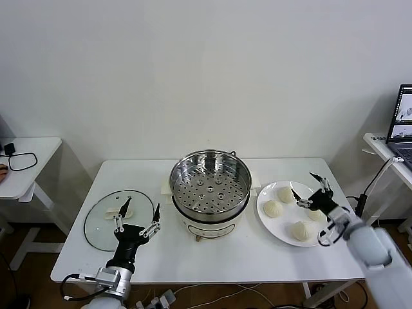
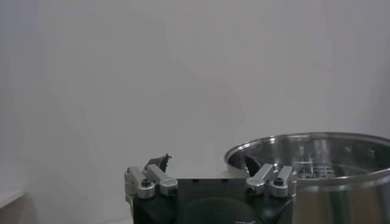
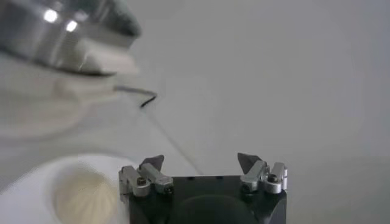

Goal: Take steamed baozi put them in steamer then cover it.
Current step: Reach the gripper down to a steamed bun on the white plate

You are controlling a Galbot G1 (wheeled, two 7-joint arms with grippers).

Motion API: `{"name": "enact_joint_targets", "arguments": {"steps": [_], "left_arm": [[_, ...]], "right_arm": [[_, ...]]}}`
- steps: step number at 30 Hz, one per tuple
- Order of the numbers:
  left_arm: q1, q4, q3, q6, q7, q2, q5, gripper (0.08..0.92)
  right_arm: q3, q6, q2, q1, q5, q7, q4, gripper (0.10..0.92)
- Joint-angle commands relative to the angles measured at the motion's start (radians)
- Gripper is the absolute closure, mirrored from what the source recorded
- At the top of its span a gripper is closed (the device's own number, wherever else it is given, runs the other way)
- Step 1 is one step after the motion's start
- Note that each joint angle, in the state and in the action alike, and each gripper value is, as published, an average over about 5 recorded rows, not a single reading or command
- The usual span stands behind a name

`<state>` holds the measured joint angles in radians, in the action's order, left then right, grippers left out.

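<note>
Several cream-white steamed baozi (image 1: 273, 208) lie on a white plate (image 1: 265, 193) to the right of the steamer (image 1: 210, 187). The steamer is a shiny steel pot with a perforated tray, uncovered and with nothing on the tray. My right gripper (image 1: 302, 183) hovers open high over the plate's far right side, above the baozi and holding nothing. In the right wrist view one baozi (image 3: 82, 192) shows beside the open right gripper (image 3: 201, 161). My left gripper (image 1: 141, 205) stands open and empty at the table's front left, next to the glass lid (image 1: 100, 225). In the left wrist view the steamer (image 2: 317, 158) rises beyond the left gripper (image 2: 207, 164).
The round glass lid, with its white handle (image 1: 124, 211), lies flat on the table's left part. A small side table (image 1: 29, 161) stands at the far left, and a laptop (image 1: 402, 125) sits on a desk at the far right. Cables hang below the table's front edge.
</note>
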<state>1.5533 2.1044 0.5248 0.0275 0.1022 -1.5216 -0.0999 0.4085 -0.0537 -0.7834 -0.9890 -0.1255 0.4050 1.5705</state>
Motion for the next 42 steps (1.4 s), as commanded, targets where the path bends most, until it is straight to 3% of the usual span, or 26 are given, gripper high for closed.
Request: {"name": "enact_joint_targets", "arguments": {"steps": [1, 7, 14, 29, 42], "left_arm": [[0.002, 0.007, -0.015, -0.002, -0.001, -0.002, -0.012, 0.177], [0.008, 0.011, -0.015, -0.005, -0.003, -0.005, -0.02, 0.177], [0.007, 0.001, -0.001, -0.011, 0.0, -0.007, -0.023, 0.177], [0.012, 0.001, 0.022, -0.011, 0.004, -0.012, -0.028, 0.177], [0.013, 0.003, 0.02, -0.01, 0.005, -0.014, -0.033, 0.177]], "right_arm": [[-0.486, -0.065, 0.242, 0.54, -0.128, 0.427, -0.235, 0.203], [-0.774, -0.055, 0.162, 0.877, -0.131, 0.667, -0.428, 0.203], [-0.906, -0.03, 0.027, 1.016, -0.186, 0.772, -0.585, 0.203], [-0.874, 0.031, -0.219, 1.004, -0.356, 0.782, -0.855, 0.203], [-0.808, 0.06, -0.276, 0.959, -0.43, 0.752, -0.922, 0.203]]}}
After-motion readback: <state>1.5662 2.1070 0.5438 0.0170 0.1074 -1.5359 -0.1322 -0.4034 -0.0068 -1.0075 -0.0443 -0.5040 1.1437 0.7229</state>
